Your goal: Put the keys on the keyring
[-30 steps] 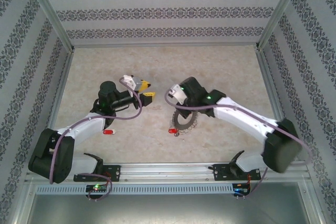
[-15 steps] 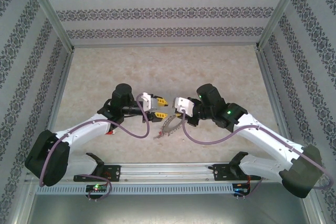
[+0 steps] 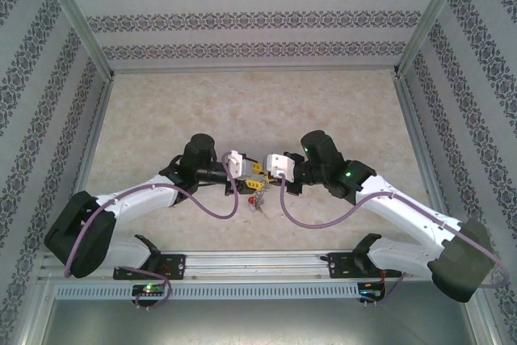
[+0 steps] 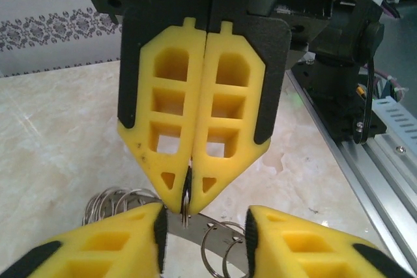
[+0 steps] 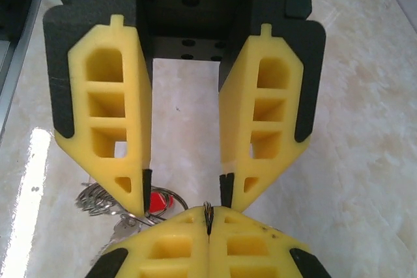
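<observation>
Over the near middle of the table my two grippers meet tip to tip. My right gripper (image 3: 266, 173) (image 5: 208, 218) (image 4: 187, 190) is shut on a thin wire loop of the keyring (image 3: 259, 194) (image 4: 218, 242), which hangs below it, clear of the table. A key with a red head (image 5: 156, 201) (image 3: 256, 198) dangles among the silvery loops (image 4: 117, 198). My left gripper (image 3: 252, 169) (image 4: 203, 218) (image 5: 186, 183) faces it with its jaws apart. The pinched loop and two split rings lie in the gap between its yellow fingers (image 4: 306, 242).
The marble-patterned tabletop (image 3: 242, 111) stretches away behind the grippers. An aluminium rail (image 3: 258, 262) (image 4: 384, 161) with the arm mounts runs along the near edge. Patterned walls (image 3: 258, 18) close in the back and both sides.
The right gripper has carried the keyring up off the table toward the near middle. The left arm has swung right to meet it, and its jaws have narrowed.
</observation>
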Tool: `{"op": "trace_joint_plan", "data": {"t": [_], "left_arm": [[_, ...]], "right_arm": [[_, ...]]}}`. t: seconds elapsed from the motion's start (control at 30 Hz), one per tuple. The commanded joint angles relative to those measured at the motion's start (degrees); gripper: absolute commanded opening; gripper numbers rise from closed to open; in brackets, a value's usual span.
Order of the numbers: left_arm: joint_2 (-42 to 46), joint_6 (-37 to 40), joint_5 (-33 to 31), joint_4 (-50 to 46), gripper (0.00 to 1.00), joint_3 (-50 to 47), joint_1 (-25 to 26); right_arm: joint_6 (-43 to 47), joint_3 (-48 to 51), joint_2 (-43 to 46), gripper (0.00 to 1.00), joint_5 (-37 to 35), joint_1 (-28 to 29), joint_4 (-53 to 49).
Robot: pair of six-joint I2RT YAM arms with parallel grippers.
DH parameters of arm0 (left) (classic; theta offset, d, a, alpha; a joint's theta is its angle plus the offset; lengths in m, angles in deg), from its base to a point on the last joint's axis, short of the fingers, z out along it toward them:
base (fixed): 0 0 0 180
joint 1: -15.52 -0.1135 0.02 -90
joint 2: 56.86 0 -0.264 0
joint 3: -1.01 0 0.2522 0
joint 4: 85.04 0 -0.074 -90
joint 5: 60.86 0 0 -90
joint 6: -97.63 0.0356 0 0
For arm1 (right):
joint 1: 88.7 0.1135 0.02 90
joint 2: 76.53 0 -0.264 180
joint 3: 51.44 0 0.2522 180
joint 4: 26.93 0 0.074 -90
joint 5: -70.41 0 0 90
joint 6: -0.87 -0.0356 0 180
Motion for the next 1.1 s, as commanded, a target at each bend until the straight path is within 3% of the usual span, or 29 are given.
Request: {"op": "trace_joint_plan", "data": {"t": [0.0, 0.2, 0.37, 0.7, 0.8, 1.03, 1.07], "left_arm": [[-1.3, -0.6, 0.1, 1.5, 0.32, 0.5, 0.6], [-1.4, -2.3, -0.8, 4.5, 0.27, -0.3, 0.8], [-2.1, -2.1, -2.5, 5.1, 0.17, -1.0, 1.1], [-5.1, -3.4, -6.4, 8.7, 0.15, -1.8, 1.8], [-5.3, -4.8, -7.8, 12.0, 0.07, -2.7, 1.8], [-6.4, -4.1, -10.8, 16.1, 0.05, -4.5, 2.7], [-6.5, -3.0, -10.2, 16.9, 0.01, -5.0, 3.0]], "right_arm": [[0.7, 0.8, -0.3, 0.00, 2.1, 0.0, 4.7], [1.5, 0.7, -1.8, 0.00, 0.9, 1.1, 4.7], [-0.2, 1.9, -1.8, 0.00, 1.1, 1.4, 7.4], [-2.9, 4.5, -3.5, 0.00, 1.9, 2.1, 12.0], [-2.7, 4.8, -3.9, 0.00, 2.1, 2.4, 12.4], [-2.5, 5.6, -4.6, 0.00, 3.1, 2.5, 13.5], [-2.1, 5.4, -4.9, 0.00, 2.9, 2.5, 13.0]]}}
